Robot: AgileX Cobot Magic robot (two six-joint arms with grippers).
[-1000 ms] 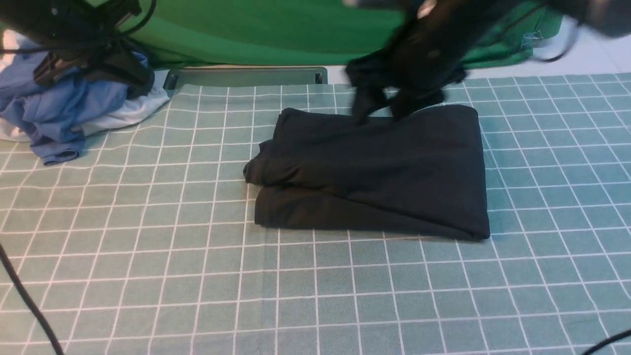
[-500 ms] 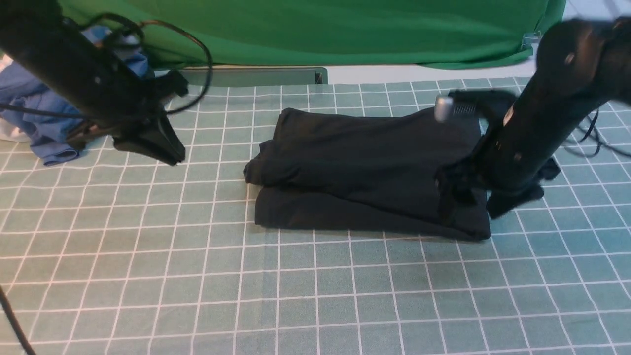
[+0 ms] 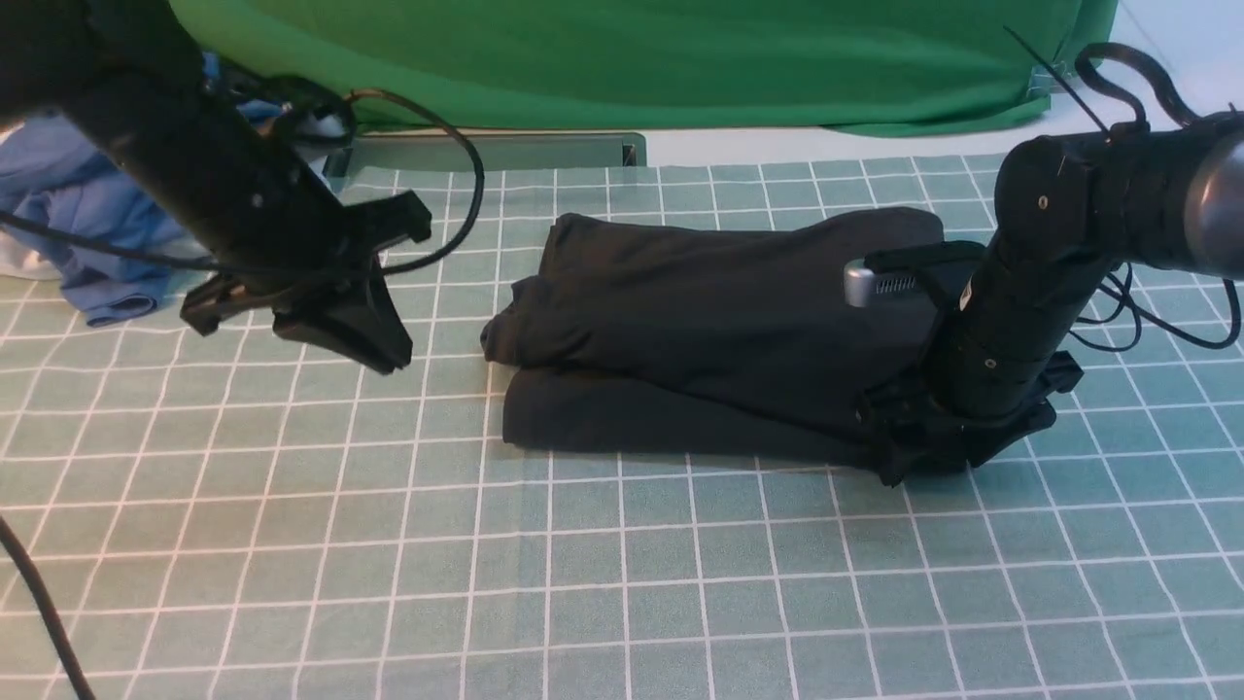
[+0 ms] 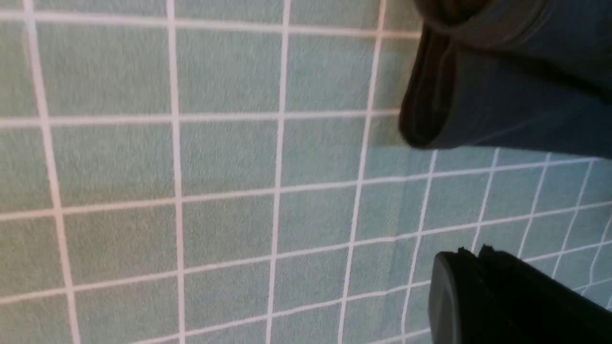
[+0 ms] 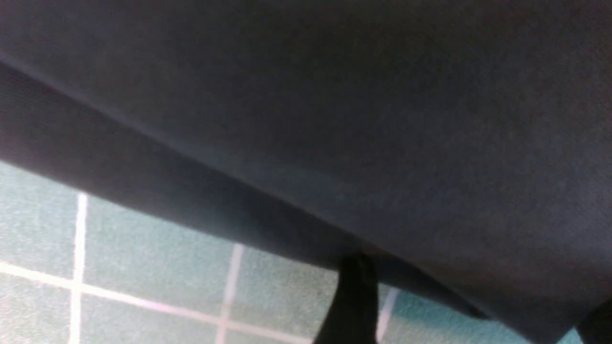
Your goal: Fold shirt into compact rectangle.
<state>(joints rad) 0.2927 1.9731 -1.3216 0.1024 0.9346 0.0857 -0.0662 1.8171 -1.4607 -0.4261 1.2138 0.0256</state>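
The black shirt (image 3: 719, 331) lies folded into a rough rectangle of stacked layers, a little past the middle of the green checked tablecloth (image 3: 622, 583) towards 12 o'clock. Its upper layer sits skewed over the lower one, and a rolled, bunched edge sticks out at the shirt's 9 o'clock side.

The left gripper (image 3: 374, 340) hangs at 9 o'clock of the shirt, near it but apart, tilted down towards the cloth. In the left wrist view its fingers (image 4: 478, 286) are pressed together with nothing between them, over bare tablecloth, and the shirt's rolled edge (image 4: 430, 105) shows just beyond.

The right gripper (image 3: 938, 452) is down at the shirt's 4 o'clock corner, low against the tablecloth. In the right wrist view one finger (image 5: 354, 296) shows beneath the fabric's edge (image 5: 334, 119) and the other is only a dark sliver at the frame's corner, so the jaws stand wide. The fabric seems to lie between them, though whether they touch it is hard to tell.

A heap of blue and white garments (image 3: 87, 233) sits at 10 o'clock on the table, behind the left arm. A bright green cloth (image 3: 632, 58) hangs along the 12 o'clock side.
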